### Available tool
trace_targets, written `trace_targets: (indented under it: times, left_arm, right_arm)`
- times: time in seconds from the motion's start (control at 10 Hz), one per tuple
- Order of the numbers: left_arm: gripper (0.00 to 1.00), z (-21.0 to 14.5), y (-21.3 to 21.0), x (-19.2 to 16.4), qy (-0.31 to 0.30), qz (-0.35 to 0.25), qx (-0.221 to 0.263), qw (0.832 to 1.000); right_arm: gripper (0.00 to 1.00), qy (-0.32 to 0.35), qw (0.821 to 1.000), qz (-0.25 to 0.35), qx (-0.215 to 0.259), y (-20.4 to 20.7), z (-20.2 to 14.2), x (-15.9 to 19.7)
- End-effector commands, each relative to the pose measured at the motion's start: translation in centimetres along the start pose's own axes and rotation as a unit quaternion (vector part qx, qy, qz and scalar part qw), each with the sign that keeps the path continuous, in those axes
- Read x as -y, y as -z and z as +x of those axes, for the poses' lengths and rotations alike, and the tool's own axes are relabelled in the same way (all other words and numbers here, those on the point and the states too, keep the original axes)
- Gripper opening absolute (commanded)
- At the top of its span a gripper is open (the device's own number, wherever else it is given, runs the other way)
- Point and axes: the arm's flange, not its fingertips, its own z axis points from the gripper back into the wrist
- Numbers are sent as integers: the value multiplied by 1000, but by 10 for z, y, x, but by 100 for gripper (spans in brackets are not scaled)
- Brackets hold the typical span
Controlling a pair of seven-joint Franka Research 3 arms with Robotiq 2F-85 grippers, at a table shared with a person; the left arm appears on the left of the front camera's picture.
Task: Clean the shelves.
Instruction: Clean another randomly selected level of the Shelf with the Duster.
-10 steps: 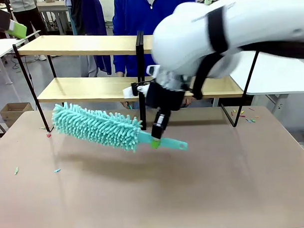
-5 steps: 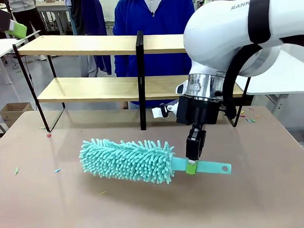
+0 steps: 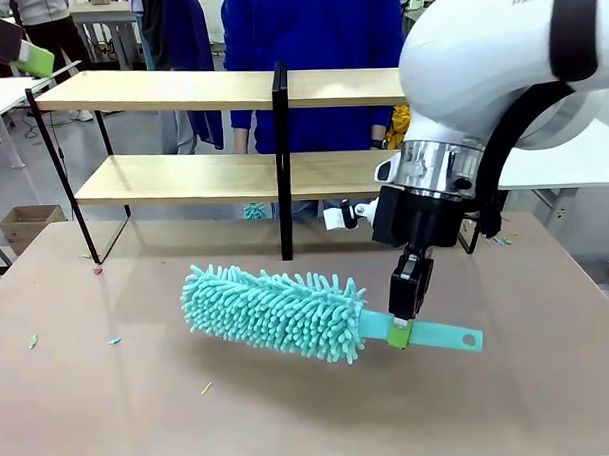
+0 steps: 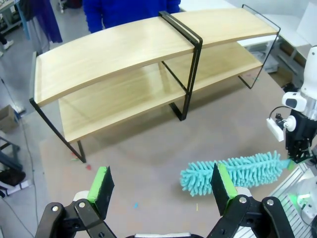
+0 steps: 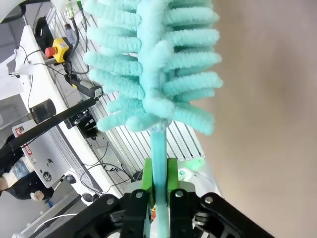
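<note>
The shelves (image 3: 180, 89) stand at the far side of the brown table, two light wooden boards in a black frame with a central post; they also show in the left wrist view (image 4: 114, 59). My right gripper (image 3: 400, 331) is shut on the flat handle of a teal fluffy duster (image 3: 272, 311), which hangs well above the table in front of the shelves, its head pointing left. In the right wrist view the green pads (image 5: 147, 174) clamp the handle of the duster (image 5: 153, 64). My left gripper (image 4: 161, 174) hovers high and open, holding nothing, with the duster (image 4: 233, 171) beyond it.
A person in a blue top (image 3: 313, 28) stands behind the shelves. Small scraps (image 3: 115, 341) lie on the table's left side, and coloured bits (image 3: 500, 239) near the right shelf leg. A cardboard box (image 3: 29, 223) sits on the floor at left.
My right gripper has carried the duster to the right and toward the near side, away from the shelves. The left gripper has not moved.
</note>
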Motion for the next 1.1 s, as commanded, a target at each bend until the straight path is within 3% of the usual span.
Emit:
trace_targets:
  times: [0.0, 0.1, 0.2, 0.5, 0.6, 0.8, 1.0]
  left_arm:
    - [100, 0, 0, 0, 2, -1, 0, 1000]
    - [100, 0, 0, 0, 2, -1, 0, 1000]
    - [100, 0, 0, 0, 2, -1, 0, 1000]
    - [100, 0, 0, 0, 2, -1, 0, 1000]
    - [100, 0, 0, 0, 2, -1, 0, 1000]
    - [100, 0, 0, 0, 2, -1, 0, 1000]
    - [100, 0, 0, 0, 2, -1, 0, 1000]
  right_arm:
    - [13, 0, 1000, -6, 7, -6, -4, -4]
    - [13, -49, 995, 24, 80, -32, -33, -4]
    - [13, -48, 991, 29, 125, -56, -89, -1]
    - [13, -39, 955, 69, 286, -92, -249, 17]
    - [13, -46, 934, 73, 347, -107, -303, 18]
    - [13, 10, 892, 21, 451, -128, -370, 4]
    - [13, 14, 864, -53, 500, -148, -411, -26]
